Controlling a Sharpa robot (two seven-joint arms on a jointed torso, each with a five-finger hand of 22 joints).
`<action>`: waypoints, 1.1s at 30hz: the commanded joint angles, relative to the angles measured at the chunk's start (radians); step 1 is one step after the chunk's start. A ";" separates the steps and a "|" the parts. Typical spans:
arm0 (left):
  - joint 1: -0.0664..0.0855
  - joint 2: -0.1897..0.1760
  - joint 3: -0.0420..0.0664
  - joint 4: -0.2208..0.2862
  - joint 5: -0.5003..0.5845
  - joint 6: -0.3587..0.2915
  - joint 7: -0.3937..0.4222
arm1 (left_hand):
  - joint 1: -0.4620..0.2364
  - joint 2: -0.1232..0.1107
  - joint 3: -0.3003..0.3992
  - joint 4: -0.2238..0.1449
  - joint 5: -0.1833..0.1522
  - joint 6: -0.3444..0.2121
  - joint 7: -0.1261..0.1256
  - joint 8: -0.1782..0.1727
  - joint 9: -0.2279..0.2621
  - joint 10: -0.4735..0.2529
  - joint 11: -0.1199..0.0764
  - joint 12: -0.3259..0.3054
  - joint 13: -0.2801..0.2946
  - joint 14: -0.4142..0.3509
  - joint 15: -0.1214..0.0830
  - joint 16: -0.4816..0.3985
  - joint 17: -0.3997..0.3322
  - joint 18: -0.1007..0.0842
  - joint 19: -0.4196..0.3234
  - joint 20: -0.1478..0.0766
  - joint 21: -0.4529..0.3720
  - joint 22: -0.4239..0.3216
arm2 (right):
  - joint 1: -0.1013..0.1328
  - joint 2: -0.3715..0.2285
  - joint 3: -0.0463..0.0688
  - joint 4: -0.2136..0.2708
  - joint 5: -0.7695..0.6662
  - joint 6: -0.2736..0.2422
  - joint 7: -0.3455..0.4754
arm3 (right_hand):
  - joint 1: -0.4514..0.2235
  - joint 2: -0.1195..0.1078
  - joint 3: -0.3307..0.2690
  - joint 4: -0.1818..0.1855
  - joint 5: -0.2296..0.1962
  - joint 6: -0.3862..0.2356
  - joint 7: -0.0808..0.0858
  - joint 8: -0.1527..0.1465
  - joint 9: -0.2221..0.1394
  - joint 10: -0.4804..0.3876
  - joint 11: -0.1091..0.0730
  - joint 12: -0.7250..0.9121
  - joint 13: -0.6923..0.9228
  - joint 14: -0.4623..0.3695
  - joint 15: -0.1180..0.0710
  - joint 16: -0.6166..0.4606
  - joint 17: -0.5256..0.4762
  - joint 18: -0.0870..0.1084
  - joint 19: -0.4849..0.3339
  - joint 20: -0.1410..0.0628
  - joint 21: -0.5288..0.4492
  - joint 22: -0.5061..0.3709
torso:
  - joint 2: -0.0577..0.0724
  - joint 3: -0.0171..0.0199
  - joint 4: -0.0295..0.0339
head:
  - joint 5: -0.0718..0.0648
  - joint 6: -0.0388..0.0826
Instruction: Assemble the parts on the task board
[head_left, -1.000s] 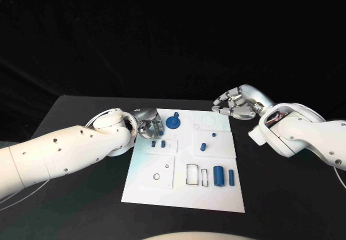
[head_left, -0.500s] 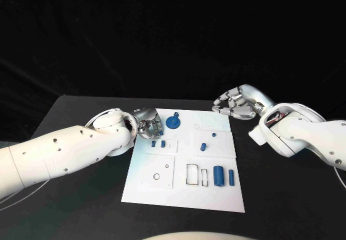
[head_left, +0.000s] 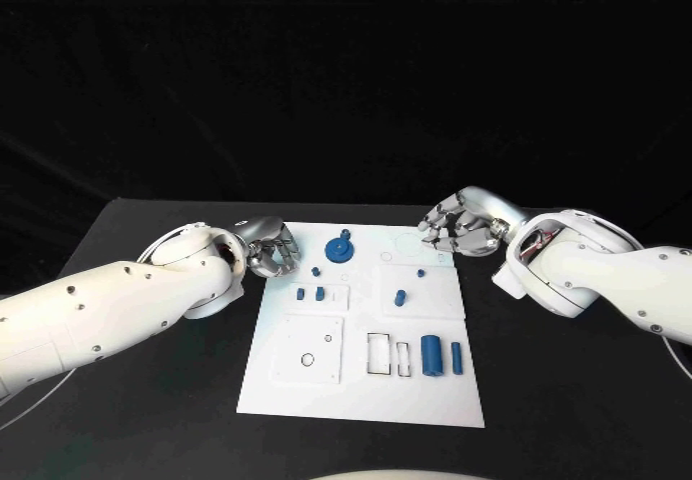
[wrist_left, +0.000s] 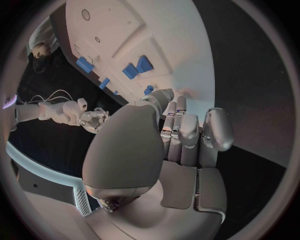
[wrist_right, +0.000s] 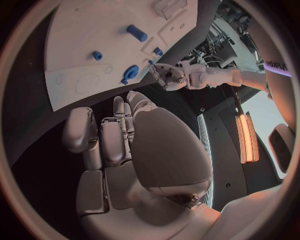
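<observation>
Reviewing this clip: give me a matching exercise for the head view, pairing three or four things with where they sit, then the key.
Things:
1. left robot hand
2. right robot hand
3. round blue part
4. two long blue parts

Places:
A. near end of the task board, side by side
B. off the board's far right corner
C. far end of the board
D. at the board's far left edge

Pairs: 1-D, 2-B, 3-C, 4-A

The white task board (head_left: 361, 390) lies flat mid-surface. Small blue parts (head_left: 431, 354) sit on it: a round one (head_left: 339, 249) near the far edge, cylinders near the right edge.
</observation>
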 joint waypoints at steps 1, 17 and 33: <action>0.002 -0.019 0.003 0.004 0.257 -0.171 0.082 | 0.009 0.010 0.013 -0.013 -0.005 0.026 -0.004 0.013 0.000 0.013 -0.008 0.017 0.008 -0.050 -0.007 -0.073 -0.105 0.030 -0.053 -0.005 -0.074 -0.034 | -0.011 0.007 -0.001 0.003 -0.297 0.126 -0.085 | 0.007 -0.013 0.020 -0.002 -0.009 0.025 -0.005 -0.016 -0.008 0.038 0.000 -0.073 -0.068 0.032 0.007 0.011 0.011 -0.014 0.020 0.001 0.031 0.050 | 0.000 0.0009 -0.0001 | -0.010 0.007; 0.002 -0.123 0.003 0.142 1.026 -0.237 0.379 | -0.035 0.017 -0.007 -0.018 -0.004 0.025 0.000 0.013 -0.017 0.004 -0.011 0.075 0.028 -0.116 -0.007 -0.232 -0.302 0.067 -0.162 -0.007 -0.276 -0.181 | -0.058 0.049 -0.003 0.007 -0.650 0.177 -0.245 | -0.014 -0.057 0.051 0.004 -0.041 0.047 0.005 -0.072 -0.033 0.089 0.013 -0.191 -0.186 0.047 0.014 0.067 0.065 -0.037 0.075 0.007 0.139 0.117 | 0.003 -0.0018 0.0000 | -0.044 0.013; 0.002 -0.176 0.002 0.221 1.178 -0.208 0.436 | -0.030 0.025 -0.011 -0.026 -0.002 0.025 0.000 0.014 -0.020 0.002 -0.012 0.085 0.033 -0.119 -0.008 -0.240 -0.313 0.069 -0.166 -0.008 -0.293 -0.194 | -0.077 0.096 -0.005 -0.021 -0.678 0.193 -0.259 | 0.009 -0.044 0.115 -0.008 -0.060 0.076 0.000 -0.084 -0.037 0.126 0.008 -0.217 -0.221 0.049 0.011 0.086 0.082 -0.044 0.094 0.007 0.180 0.143 | 0.003 -0.0011 0.0009 | -0.051 0.009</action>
